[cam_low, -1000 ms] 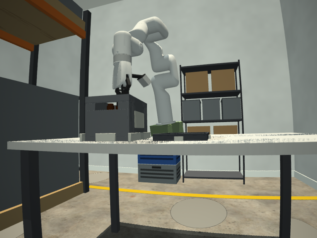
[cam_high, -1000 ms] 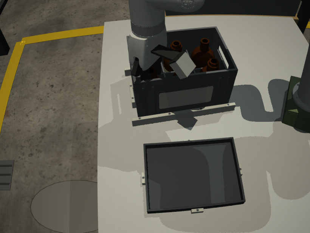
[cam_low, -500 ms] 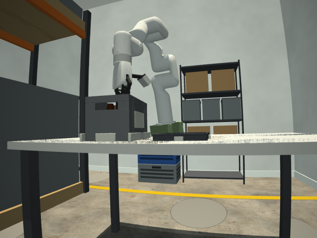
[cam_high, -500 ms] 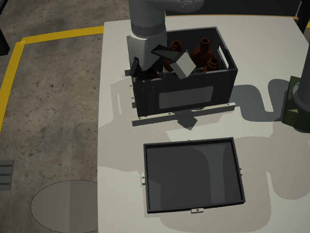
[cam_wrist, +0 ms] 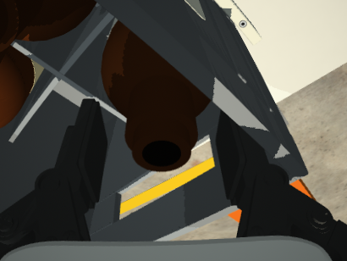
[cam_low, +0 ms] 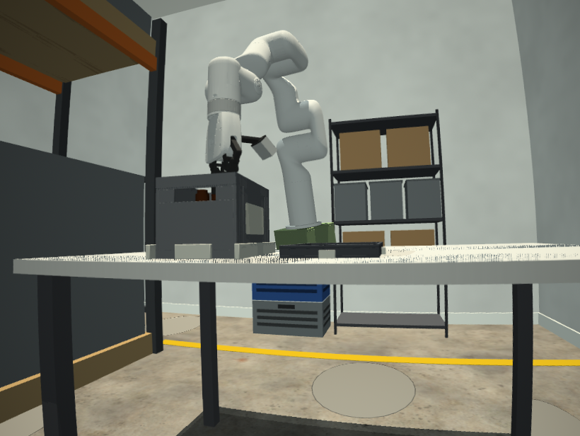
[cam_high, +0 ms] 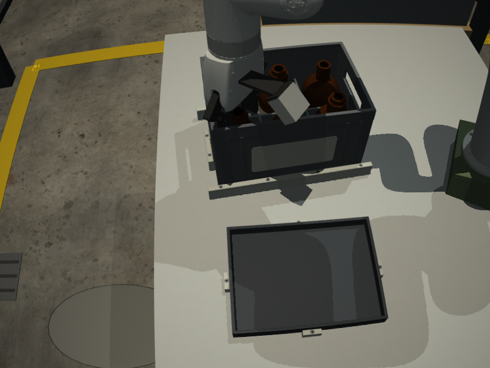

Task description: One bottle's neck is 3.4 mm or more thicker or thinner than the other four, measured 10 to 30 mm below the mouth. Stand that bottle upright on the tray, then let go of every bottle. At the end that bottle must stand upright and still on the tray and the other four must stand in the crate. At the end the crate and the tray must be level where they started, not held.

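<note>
The tray [cam_high: 293,277] [cam_low: 300,252] lies flat on the bench [cam_high: 190,316] [cam_low: 290,272], no bottle in it. Beyond it, the crate [cam_high: 237,158] [cam_low: 196,225] stands level. At its corner the end effector [cam_high: 232,110] [cam_low: 225,168] [cam_wrist: 161,119] is a bit over half open, fingers either side of a bottle's neck [cam_wrist: 161,127], gripping nothing. Farther along, other bottles stand in the crate; which neck is the odd one, I can't fairly tell.

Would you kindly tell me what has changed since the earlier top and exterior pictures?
The jaws have spread wider, each moving outward, over the near-left corner of the crate in the top view. Nothing has visibly been taken hold of. The crate and tray stayed put.
</note>
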`<act>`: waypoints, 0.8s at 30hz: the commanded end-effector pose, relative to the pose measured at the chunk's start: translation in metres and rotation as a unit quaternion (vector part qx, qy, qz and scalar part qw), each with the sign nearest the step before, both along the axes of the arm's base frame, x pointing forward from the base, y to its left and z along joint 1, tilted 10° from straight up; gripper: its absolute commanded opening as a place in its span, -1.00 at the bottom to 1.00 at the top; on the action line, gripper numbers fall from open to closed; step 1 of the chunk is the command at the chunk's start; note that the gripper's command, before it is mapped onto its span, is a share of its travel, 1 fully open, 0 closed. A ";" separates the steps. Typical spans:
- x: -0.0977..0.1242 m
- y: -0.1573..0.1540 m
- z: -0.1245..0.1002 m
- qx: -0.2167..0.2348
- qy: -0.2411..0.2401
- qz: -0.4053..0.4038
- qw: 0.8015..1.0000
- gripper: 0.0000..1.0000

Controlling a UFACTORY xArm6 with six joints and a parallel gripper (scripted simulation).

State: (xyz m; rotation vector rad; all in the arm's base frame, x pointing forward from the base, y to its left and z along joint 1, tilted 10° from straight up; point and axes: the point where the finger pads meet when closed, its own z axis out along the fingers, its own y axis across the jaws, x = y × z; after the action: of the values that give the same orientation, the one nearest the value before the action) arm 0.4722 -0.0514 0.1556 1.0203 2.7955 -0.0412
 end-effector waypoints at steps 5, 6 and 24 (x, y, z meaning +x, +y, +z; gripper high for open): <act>0.001 0.000 0.002 0.000 -0.002 0.000 1.000 0.30; 0.001 0.000 0.002 0.000 -0.002 0.000 1.000 0.30; 0.000 0.000 0.007 0.000 -0.002 0.000 1.000 0.30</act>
State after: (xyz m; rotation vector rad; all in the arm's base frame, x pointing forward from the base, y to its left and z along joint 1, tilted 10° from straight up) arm 0.4718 -0.0512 0.1584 1.0203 2.7955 -0.0412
